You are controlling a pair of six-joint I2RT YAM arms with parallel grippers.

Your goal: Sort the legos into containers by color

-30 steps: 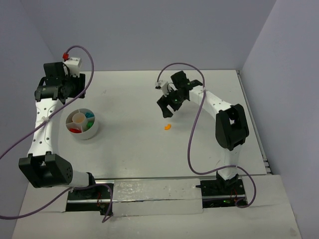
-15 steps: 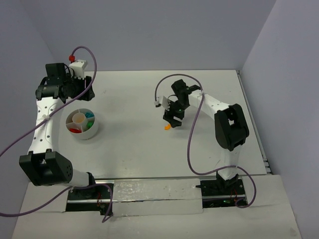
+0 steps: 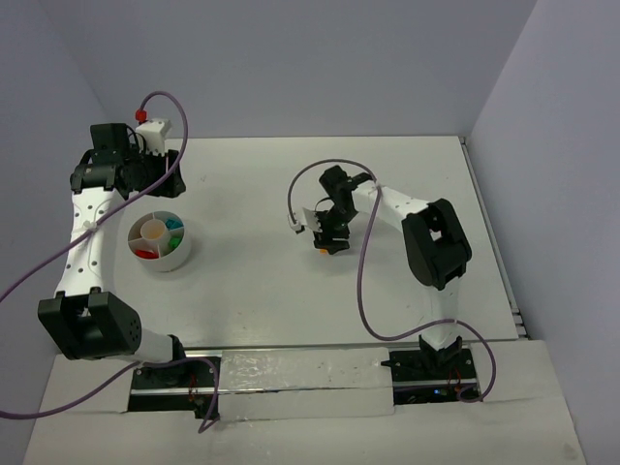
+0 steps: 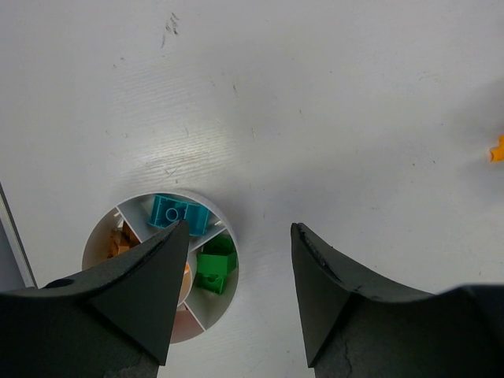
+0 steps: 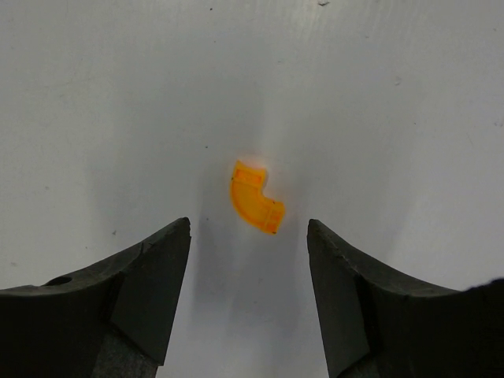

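Observation:
A curved orange lego lies on the white table, just ahead of my right gripper, which is open and empty with the piece between the lines of its fingers. In the top view the right gripper hangs right over that lego. The round white bowl holds a cyan brick, a green brick and orange pieces in separate compartments. My left gripper is open and empty above the bowl's right side. The top view shows the bowl with a red piece.
The left arm sits high at the back left, behind the bowl. The right arm's purple cable loops over the table's middle. Grey walls close the back and both sides.
My right gripper has swung down, from behind the orange lego to right over it. The left arm shifted slightly at first, then held still.

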